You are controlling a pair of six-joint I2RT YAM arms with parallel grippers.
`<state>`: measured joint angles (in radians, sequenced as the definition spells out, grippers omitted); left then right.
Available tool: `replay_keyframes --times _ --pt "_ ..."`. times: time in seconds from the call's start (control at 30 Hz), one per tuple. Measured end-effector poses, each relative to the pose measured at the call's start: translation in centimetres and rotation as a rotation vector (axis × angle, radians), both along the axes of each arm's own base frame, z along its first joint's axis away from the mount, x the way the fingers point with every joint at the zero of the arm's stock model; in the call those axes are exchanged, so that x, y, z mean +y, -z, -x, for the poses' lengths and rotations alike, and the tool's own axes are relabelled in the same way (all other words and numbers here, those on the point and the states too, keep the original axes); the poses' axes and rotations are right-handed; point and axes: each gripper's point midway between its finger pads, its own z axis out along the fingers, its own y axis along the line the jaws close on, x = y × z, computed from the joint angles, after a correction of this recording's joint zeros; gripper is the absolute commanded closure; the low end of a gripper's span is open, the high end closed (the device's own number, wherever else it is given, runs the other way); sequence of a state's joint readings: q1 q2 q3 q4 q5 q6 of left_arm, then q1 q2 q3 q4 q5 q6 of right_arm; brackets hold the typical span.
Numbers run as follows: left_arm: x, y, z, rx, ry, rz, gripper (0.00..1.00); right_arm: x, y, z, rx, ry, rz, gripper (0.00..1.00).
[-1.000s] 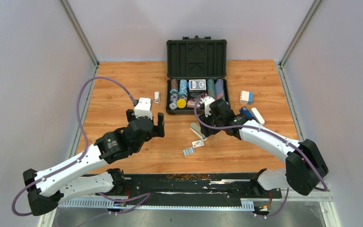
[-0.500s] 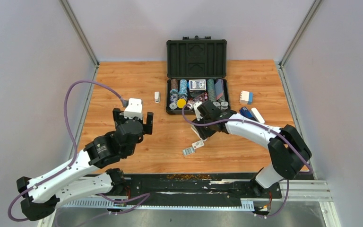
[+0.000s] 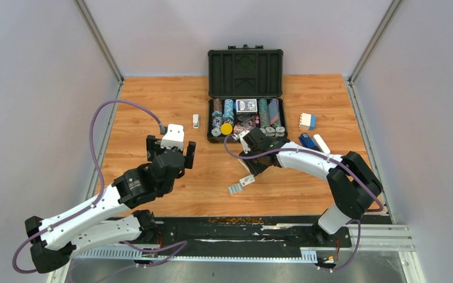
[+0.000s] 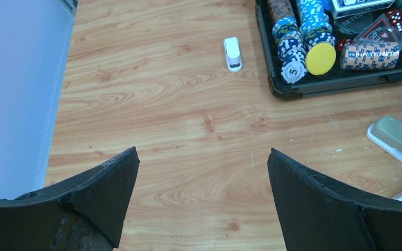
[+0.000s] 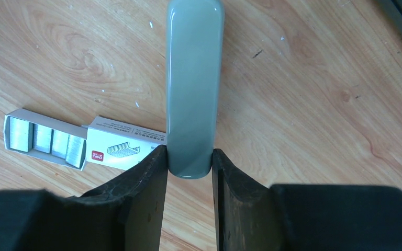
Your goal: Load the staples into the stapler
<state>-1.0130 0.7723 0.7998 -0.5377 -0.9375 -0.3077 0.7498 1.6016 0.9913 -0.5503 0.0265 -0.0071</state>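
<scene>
Jaws of the right gripper (image 5: 189, 151) clamp the near end of the stapler (image 5: 193, 78), lying lengthwise straight ahead on the surface (image 5: 303, 104) beside the staples (image 5: 44, 138); the farther left gripper (image 4: 203, 152) gapes wide.

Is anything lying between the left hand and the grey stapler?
No. In the left wrist view only bare wooden table runs from the left hand across to the stapler at the right edge. The top view shows the same.
</scene>
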Motion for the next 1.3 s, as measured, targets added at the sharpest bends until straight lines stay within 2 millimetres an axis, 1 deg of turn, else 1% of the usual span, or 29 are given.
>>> replay_keyframes --times 0.07,0.4,0.5,0.57,0.7,0.8,0.87,1.0,1.13,1.2,1.3 --pt "0.0 0.0 0.0 -0.001 0.0 0.001 0.0 -0.1 0.4 0.0 0.003 0.001 0.007 0.96" --pt "0.0 0.0 0.0 -0.001 0.001 0.002 0.0 0.0 0.2 0.0 -0.005 -0.001 0.027 0.96" --pt "0.0 0.0 0.0 -0.001 0.001 0.003 0.0 0.2 -0.7 -0.2 -0.002 0.006 0.028 0.95" --pt "-0.1 0.0 0.0 -0.001 0.002 0.004 0.0 0.7 -1.6 -0.8 -0.017 0.018 0.018 0.95" --pt "0.0 -0.1 0.0 -0.002 0.003 0.008 0.0 2.5 -3.3 -2.1 -0.046 0.052 -0.017 0.95" --pt "0.0 -0.2 0.1 -0.004 0.002 0.013 0.0 3.7 -3.6 -2.4 -0.051 0.07 -0.035 0.95" --pt "0.0 -0.2 0.1 -0.005 0.001 0.015 0.0 4.7 -3.5 -2.0 -0.046 0.074 -0.039 0.95" --pt "0.1 -0.1 0.1 -0.004 -0.004 0.015 0.0 7.2 -2.6 -0.7 -0.024 0.072 -0.044 0.95" --pt "0.5 0.0 0.2 -0.002 -0.022 0.016 0.0 10.4 -1.5 0.5 -0.012 0.092 -0.052 0.95" --pt "0.7 0.1 0.2 -0.001 -0.032 0.015 0.0 11.8 -1.1 0.8 -0.021 0.109 -0.059 0.91" --pt "1.0 0.1 0.2 -0.004 -0.053 0.019 0.0 13.5 -1.2 1.0 -0.041 0.145 -0.079 0.78"
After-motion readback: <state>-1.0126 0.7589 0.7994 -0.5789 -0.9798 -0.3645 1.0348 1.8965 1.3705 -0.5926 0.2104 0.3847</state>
